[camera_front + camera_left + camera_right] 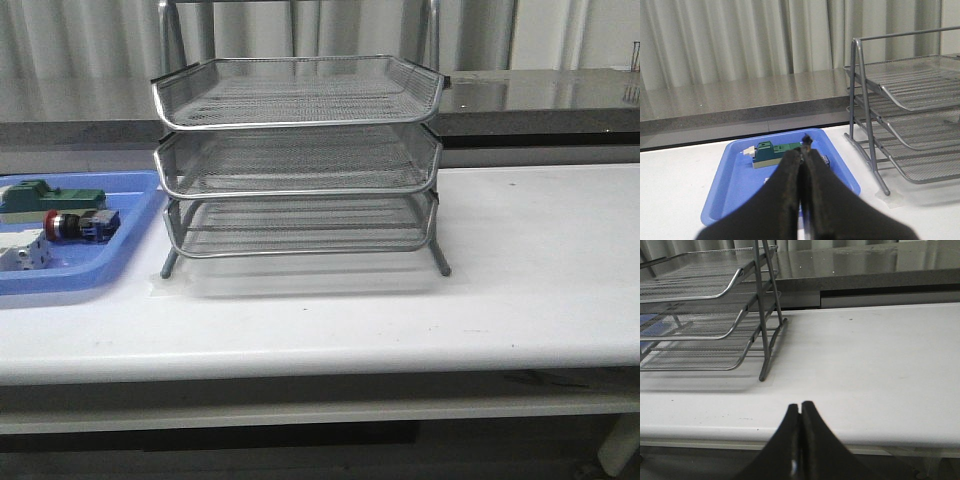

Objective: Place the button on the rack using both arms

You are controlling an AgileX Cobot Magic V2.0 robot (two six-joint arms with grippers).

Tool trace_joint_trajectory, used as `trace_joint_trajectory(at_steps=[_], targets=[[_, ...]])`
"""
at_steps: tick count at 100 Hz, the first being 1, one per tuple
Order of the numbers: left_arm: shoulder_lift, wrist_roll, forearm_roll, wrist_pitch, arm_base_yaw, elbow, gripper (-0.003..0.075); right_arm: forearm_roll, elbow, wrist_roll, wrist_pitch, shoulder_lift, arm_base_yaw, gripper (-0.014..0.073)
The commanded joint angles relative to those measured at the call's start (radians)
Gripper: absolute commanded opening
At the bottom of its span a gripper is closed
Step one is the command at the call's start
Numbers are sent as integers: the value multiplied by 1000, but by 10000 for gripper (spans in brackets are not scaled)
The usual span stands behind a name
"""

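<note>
Using the rack (297,160) as the anchor here, going left to right; off to its left sits a flat blue tray (125,250), right up against the rack's left foot from the front camera; inside the tray, the far end has a green block (50,196), then the button (80,225) lying on its side in the middle, red head pointing away from the rack and blue-and-black body toward it, and a white boxy part (22,255) at the near end, just beside the button; nothing is touching the button, it just lies in the tray, well short of the rack; the left gripper (802,155) shows only in its own wrist cam, hovering short of the tray, fingers pressed flat together with nothing between them; the rack itself is a three-tier wire mesh thing standing square on the white table (540,260), all three tiers bare as far as I can see; on the rack's right the table is plain white; the right gripper (800,407) hangs over the table's near edge, well clear of the rack's right legs, its fingers also squeezed together and gripping nothing.
</note>
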Motion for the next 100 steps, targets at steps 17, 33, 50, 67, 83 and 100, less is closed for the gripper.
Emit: trace_joint_trajectory(at_steps=[17,33,50,67,83,100], targets=[[-32,-10,-6,-82,-1,53,-21,-11,-19,-6,-82,-20,-5,-60],[-32,-10,-6,-82,-1,53,-21,-11,-19,-6,-114,-20,-5,-60],[-32,-10,-6,-82,-1,53,-21,-7,-33,-6,-146,-19,-5,-60],[-32,-10,-6,-82,-1,53,-21,23,-112,-6,-57,15,-4,-60],[-32,-10,-6,-82,-1,53,-21,44,-223,-6,30,118,-4,-60],[-32,-10,-6,-82,-1,53,-21,44,-404,-6,210,274,-4,-60]])
